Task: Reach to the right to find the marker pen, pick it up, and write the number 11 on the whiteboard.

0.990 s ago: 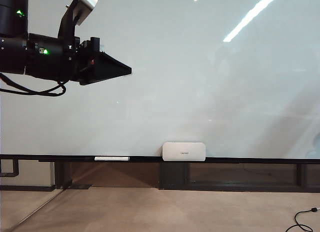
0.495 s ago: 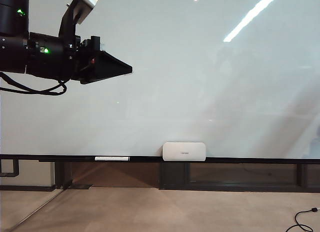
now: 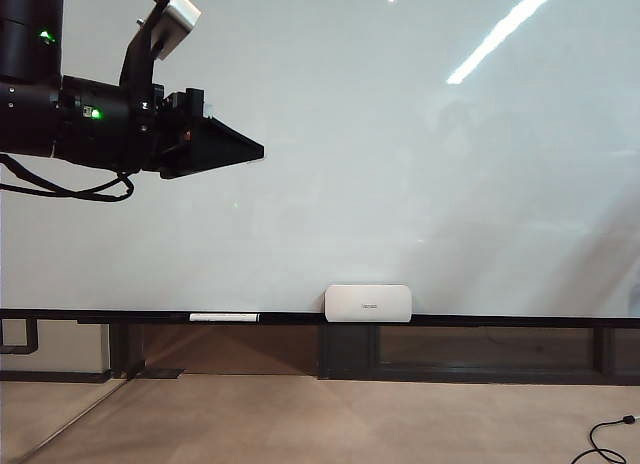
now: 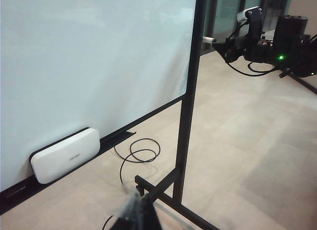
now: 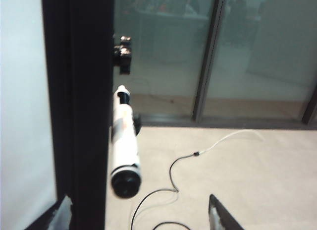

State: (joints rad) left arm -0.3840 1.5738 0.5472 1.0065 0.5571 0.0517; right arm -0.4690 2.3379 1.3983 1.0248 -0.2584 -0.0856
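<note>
Looking across the whiteboard [image 3: 400, 184] from the exterior camera, we see the left end effector [image 3: 258, 143] hanging high in front of the board's left part, pointing level toward the right. Its jaws taper to a single point and look clenched on nothing; our left wrist camera shows the same, with the left end effector [image 4: 140, 212] as one narrow blurred tip. A white rounded box [image 3: 367, 302] sits on the dark lower rail [image 3: 500, 321] near the middle, and a slim white stick-shaped item [image 3: 224, 317] lies on that rail to its left. From the left wrist camera we see the right arm beyond the board's black stand post [image 4: 190, 91], with the right end effector [image 4: 221, 44] close to the marker pen [image 4: 209, 39]. From the right wrist camera the marker pen [image 5: 124, 145] juts out beside the black post [image 5: 79, 91], its dark round end facing us. The right end effector [image 5: 141, 209] is released, jaws spread wide, and the pen lies ahead of them, not gripped. A thin cable [image 5: 198, 153] trails over the floor behind it.
</note>
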